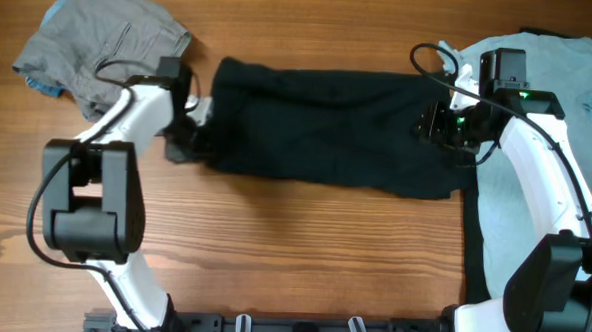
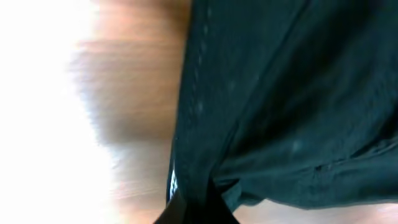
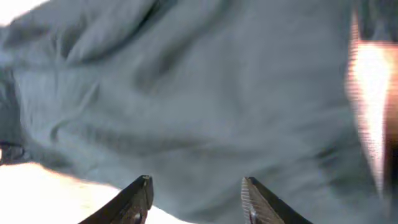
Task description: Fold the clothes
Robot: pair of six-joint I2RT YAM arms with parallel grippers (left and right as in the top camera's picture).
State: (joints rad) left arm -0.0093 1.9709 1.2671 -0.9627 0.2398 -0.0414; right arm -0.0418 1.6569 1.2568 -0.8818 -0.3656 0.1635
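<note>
A dark garment (image 1: 328,127) lies folded into a long band across the middle of the table. My left gripper (image 1: 190,141) is at its left end and is shut on the fabric edge (image 2: 193,199); the cloth fills the right half of the left wrist view. My right gripper (image 1: 448,133) is at the garment's right end, open and holding nothing. Its two fingertips (image 3: 196,186) hover well above grey-looking cloth (image 3: 205,93).
A grey pair of shorts (image 1: 101,47) lies bunched at the back left. A pale blue garment (image 1: 569,108) lies spread at the right over another dark piece (image 1: 472,254) running down the right side. Bare wood (image 1: 302,246) in front.
</note>
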